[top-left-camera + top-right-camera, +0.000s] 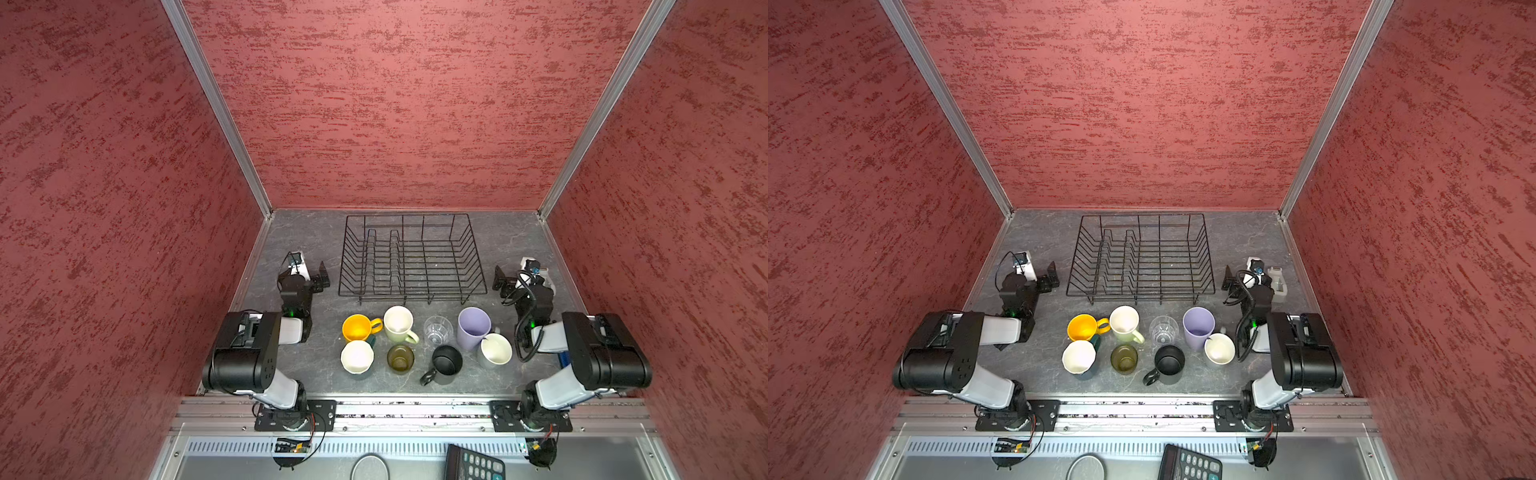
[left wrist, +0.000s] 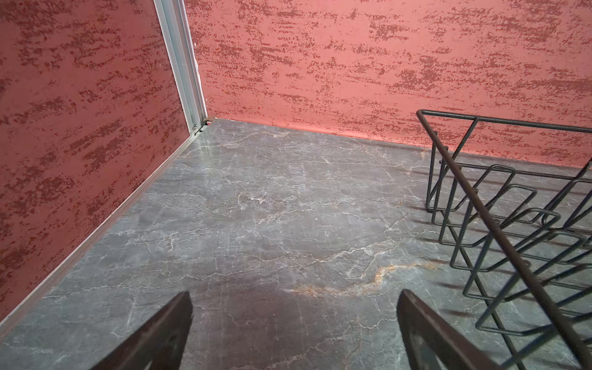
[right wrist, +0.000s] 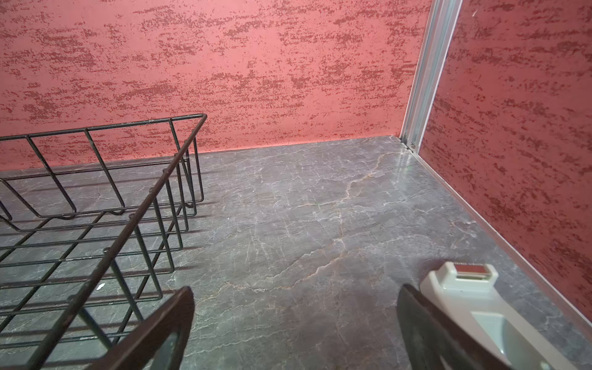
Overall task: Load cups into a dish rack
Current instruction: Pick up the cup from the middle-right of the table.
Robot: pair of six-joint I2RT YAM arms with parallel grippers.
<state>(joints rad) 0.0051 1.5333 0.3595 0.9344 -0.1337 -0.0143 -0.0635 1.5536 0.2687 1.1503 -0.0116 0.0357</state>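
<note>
The empty black wire dish rack [image 1: 411, 294] stands at the back middle of the table. In front of it stand the cups, upright in two rows: yellow mug [image 1: 357, 327], pale green mug [image 1: 398, 323], clear glass [image 1: 437, 329], lilac tumbler [image 1: 473, 327], then dark teal mug [image 1: 357, 356], olive glass [image 1: 400, 358], black mug [image 1: 446, 360], grey mug [image 1: 495, 350]. My left gripper [image 1: 322, 276] rests open just left of the rack [image 2: 499, 224], above bare table. My right gripper [image 1: 500, 279] is open just right of the rack [image 3: 142, 205], holding nothing.
A white plastic holder [image 3: 464, 288] lies on the table beyond my right gripper's outer finger, near the right wall. Red walls close in three sides. A calculator [image 1: 473, 463] and a round ring [image 1: 370, 467] lie below the front rail.
</note>
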